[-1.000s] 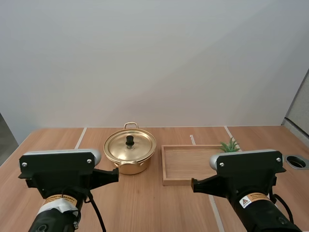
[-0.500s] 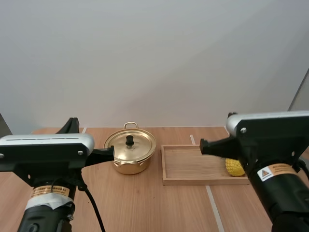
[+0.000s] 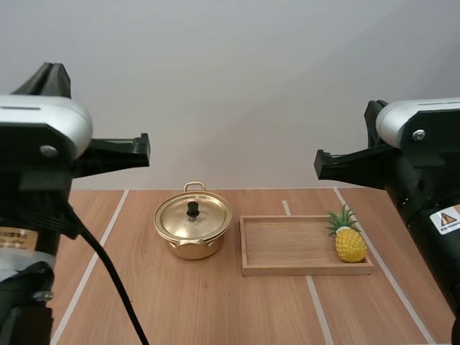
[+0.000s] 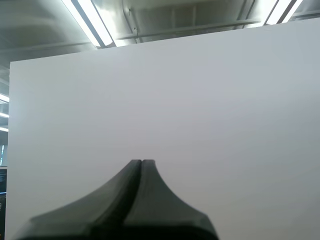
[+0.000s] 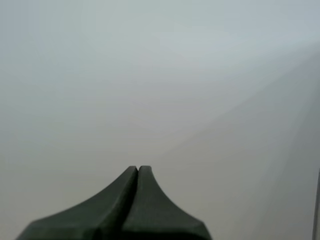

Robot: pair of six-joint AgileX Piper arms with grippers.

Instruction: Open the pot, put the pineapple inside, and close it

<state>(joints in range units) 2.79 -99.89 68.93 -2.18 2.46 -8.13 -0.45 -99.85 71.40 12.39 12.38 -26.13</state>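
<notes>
Pot is seen left of centre on the table, gold-coloured, with its lid seated on it and the black knob standing in the lid's middle. Just beside the pot, to its right, a wooden tray is laid, and the pineapple is found at the tray's right end, well apart from the pot.

Nothing of the task is judged to be done, so the opening of the pot is the step in hand. The left gripper is held high above the table, far from the pot, with its fingers pressed together on nothing. The right gripper is likewise raised, closed and empty.

For the next move, one gripper would need to be lowered over the knob with its fingers parted, and the lid then pinched, lifted and set aside.

No obstacle is seen between the arms and the pot. The tray's low rim may have to be cleared when the pineapple is fetched.
</notes>
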